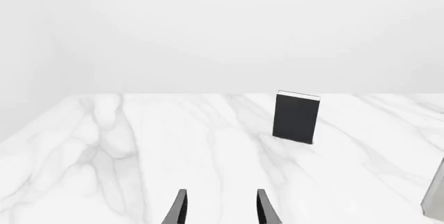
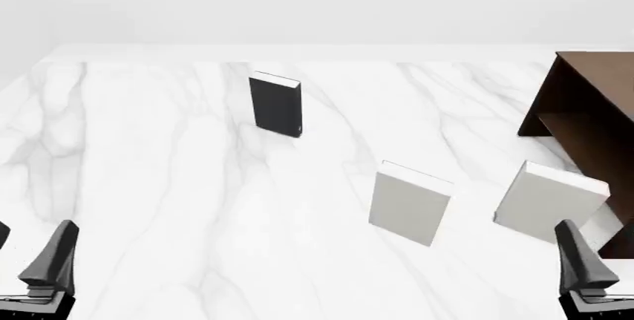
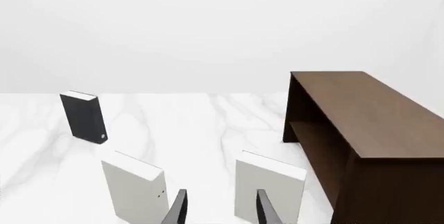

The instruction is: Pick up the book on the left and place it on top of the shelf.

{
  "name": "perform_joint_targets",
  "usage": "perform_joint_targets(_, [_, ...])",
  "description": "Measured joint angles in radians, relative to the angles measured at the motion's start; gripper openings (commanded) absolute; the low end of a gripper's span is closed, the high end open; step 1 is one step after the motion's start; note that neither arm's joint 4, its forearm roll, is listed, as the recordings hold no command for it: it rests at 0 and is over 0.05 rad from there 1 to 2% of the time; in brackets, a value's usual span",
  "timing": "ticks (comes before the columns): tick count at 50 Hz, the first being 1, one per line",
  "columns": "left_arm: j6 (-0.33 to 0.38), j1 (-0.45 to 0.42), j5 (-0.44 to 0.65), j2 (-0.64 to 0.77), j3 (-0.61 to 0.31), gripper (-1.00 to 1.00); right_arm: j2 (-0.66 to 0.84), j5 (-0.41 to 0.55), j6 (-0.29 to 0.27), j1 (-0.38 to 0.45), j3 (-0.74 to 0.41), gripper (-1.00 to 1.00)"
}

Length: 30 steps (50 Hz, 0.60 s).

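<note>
1. The step in hand is the approach: nothing is held and the book (image 2: 276, 105) stands upright and untouched on the marble table (image 2: 159, 186), at about 11 o'clock from the middle of the front view.
2. The left gripper (image 1: 220, 207) sits low at the near left corner, well apart from the book. Its two fingers show a clear gap between them with nothing inside, so it is spread and empty.
3. The right gripper (image 3: 220, 207) rests at the near right corner, its fingers likewise parted and gripping nothing.
4. Two pale books (image 2: 410, 203) stand between the near edge and the shelf (image 2: 584, 112), at about 4 and 5 o'clock from the dark book. They are not the target.
5. The shelf sits at the far right, roughly 3 o'clock from the dark book and well apart from it. Its flat top is bare where visible.
6. The next move, as I judge it, calls for the left arm to reach forward toward 1 o'clock, line its fingers across the book's thin width, and close on it near the top.
7. The carry then has to pass above the pale books to reach the shelf top.
</note>
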Motion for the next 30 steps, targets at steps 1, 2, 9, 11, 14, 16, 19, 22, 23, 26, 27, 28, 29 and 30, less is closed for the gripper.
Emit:
perform_joint_targets(1, [0.0,0.0,0.0,0.0,0.0,1.0,0.0,0.0,0.001,0.0,0.0,1.0])
perform_joint_targets(2, [0.0,0.0,0.0,0.0,0.0,1.0,0.0,0.002,0.004,-0.001,-0.002,1.0])
perform_joint_targets(9, [0.0,0.0,0.0,0.0,0.0,1.0,0.058,0.043,0.012,0.041,-0.112,1.0])
perform_joint_targets(11, [0.0,0.0,0.0,0.0,0.0,1.0,0.114,0.065,0.001,0.079,-0.206,1.0])
perform_joint_targets(14, [0.0,0.0,0.0,0.0,0.0,1.0,0.187,0.091,-0.011,0.124,-0.325,1.0])
perform_joint_targets(16, [0.0,0.0,0.0,0.0,0.0,1.0,0.23,0.104,-0.022,0.148,-0.391,1.0])
perform_joint_targets(19, [0.0,0.0,0.0,0.0,0.0,1.0,0.289,0.118,-0.038,0.18,-0.475,1.0])
perform_joint_targets(22, [0.0,0.0,0.0,0.0,0.0,1.0,0.344,0.127,-0.056,0.207,-0.546,1.0])
perform_joint_targets(23, [0.0,0.0,0.0,0.0,0.0,1.0,0.36,0.129,-0.062,0.215,-0.566,1.0])
perform_joint_targets(26, [0.0,0.0,0.0,0.0,0.0,1.0,0.406,0.132,-0.077,0.234,-0.618,1.0])
perform_joint_targets(27, [0.0,0.0,0.0,0.0,0.0,1.0,0.421,0.132,-0.082,0.241,-0.633,1.0])
perform_joint_targets(28, [0.0,0.0,0.0,0.0,0.0,1.0,0.437,0.131,-0.087,0.247,-0.648,1.0])
perform_joint_targets(29, [0.0,0.0,0.0,0.0,0.0,1.0,0.453,0.13,-0.093,0.253,-0.662,1.0])
perform_joint_targets(30, [0.0,0.0,0.0,0.0,0.0,1.0,0.468,0.129,-0.097,0.258,-0.675,1.0])
